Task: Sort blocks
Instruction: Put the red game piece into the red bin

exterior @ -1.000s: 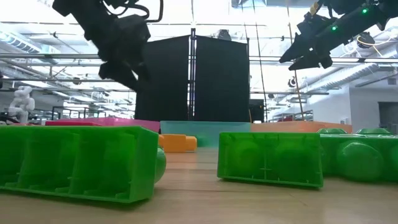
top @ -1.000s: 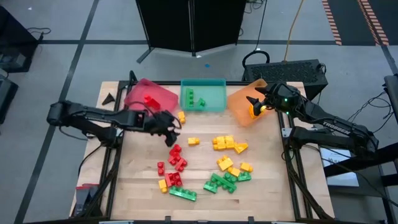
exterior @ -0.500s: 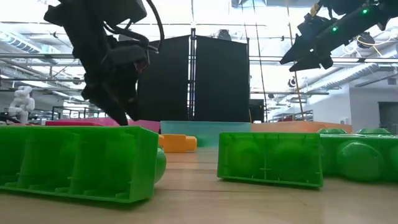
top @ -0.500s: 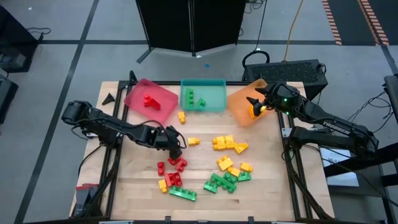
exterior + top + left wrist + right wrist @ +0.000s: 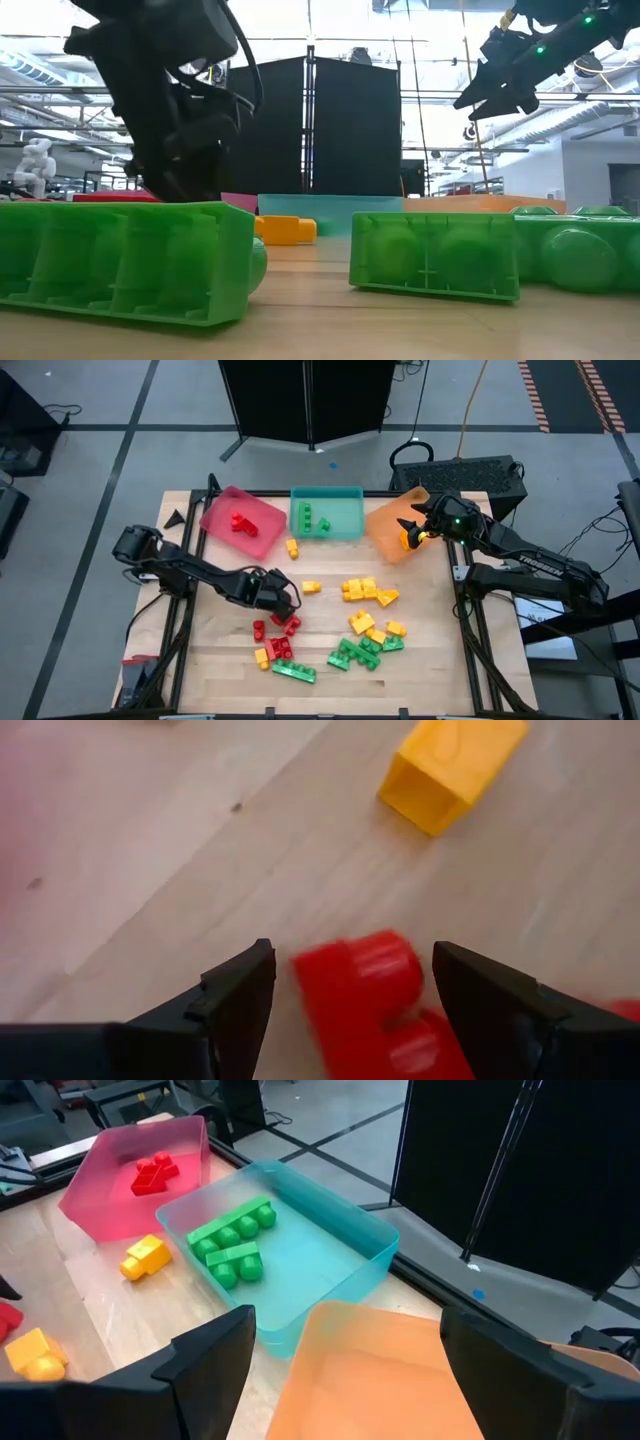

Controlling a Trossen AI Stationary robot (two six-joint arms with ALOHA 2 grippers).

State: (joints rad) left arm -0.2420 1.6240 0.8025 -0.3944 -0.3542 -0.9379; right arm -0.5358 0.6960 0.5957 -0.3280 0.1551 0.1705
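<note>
The left claw (image 5: 284, 600) hangs low over the red bricks (image 5: 280, 622) at mid-tabletop, fingers parted and empty, with a red brick (image 5: 368, 995) lying between them in the left wrist view and not yet gripped. The right claw (image 5: 408, 526) waits above the orange tray (image 5: 388, 532) at the far right, its fingers also spread wide with nothing between them.

The blocks look small, light and rigid, with smooth plastic sides; a squeeze across the two flat side walls seems the safest hold, since the rounded studs would likely let a brick twist or pop free.

Unsorted blocks lie in loose clumps on the tabletop (image 5: 220, 650): red ones by the left claw, yellow ones (image 5: 364, 592) to the right, green ones (image 5: 350, 654) at the near edge. Red bricks sit touching one another, so a neighbour may well be nudged or lifted along. A lone yellow brick (image 5: 452, 768) lies just beyond the target.

The red tray (image 5: 256, 528) already holds red pieces, and the teal tray (image 5: 340, 520) holds green ones.
</note>
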